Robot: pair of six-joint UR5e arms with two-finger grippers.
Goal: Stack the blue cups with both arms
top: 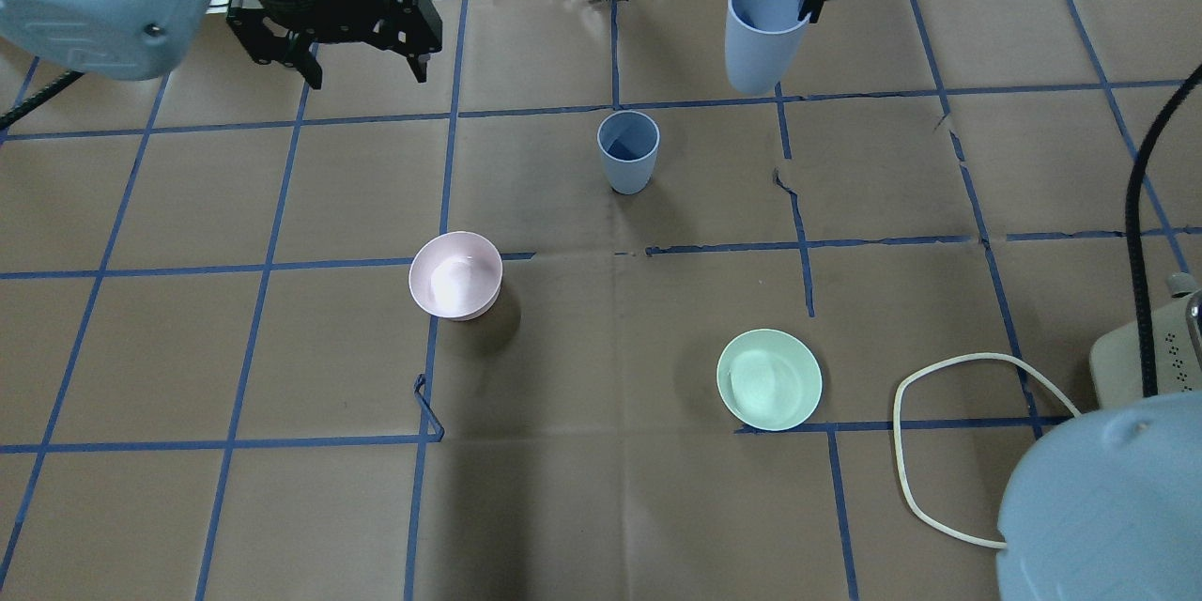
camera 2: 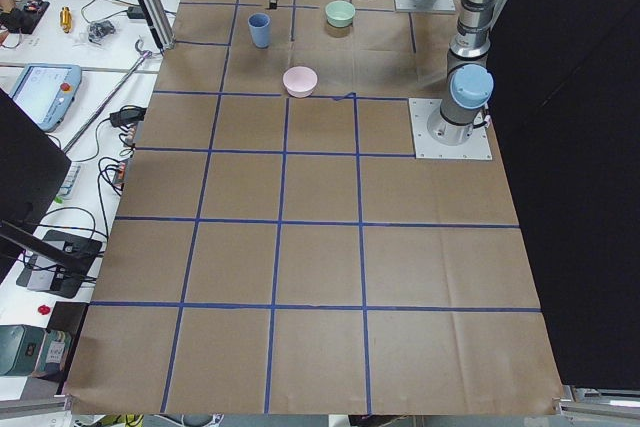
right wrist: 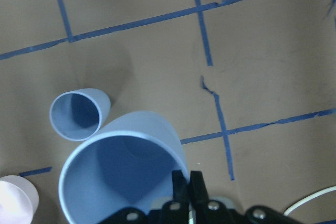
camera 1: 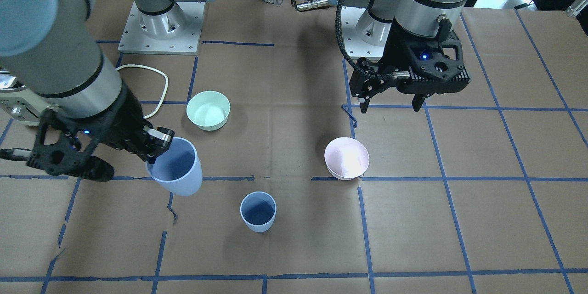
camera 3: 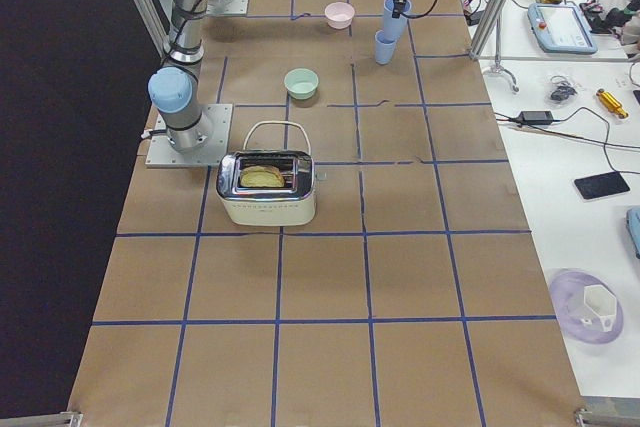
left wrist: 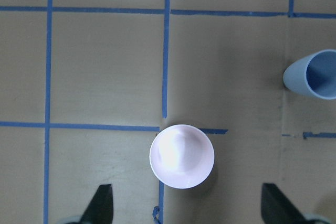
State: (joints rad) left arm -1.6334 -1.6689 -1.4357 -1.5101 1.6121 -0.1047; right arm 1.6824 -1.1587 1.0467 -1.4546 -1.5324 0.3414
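Note:
My right gripper (camera 1: 154,147) is shut on the rim of one blue cup (camera 1: 177,166) and holds it in the air, upright, mouth up; it also shows in the overhead view (top: 762,33) and fills the right wrist view (right wrist: 126,171). The other blue cup (camera 1: 258,211) stands upright on the table, lower and to the side of the held one; it also shows in the overhead view (top: 627,151) and the right wrist view (right wrist: 79,114). My left gripper (camera 1: 390,101) is open and empty, high above the table beyond the pink bowl (camera 1: 347,157).
A mint-green bowl (camera 1: 208,110) stands near the right arm. A white cable loop (camera 1: 151,87) lies beside it. A toaster (camera 3: 267,187) stands by the right arm's base. Blue tape lines grid the brown paper cover.

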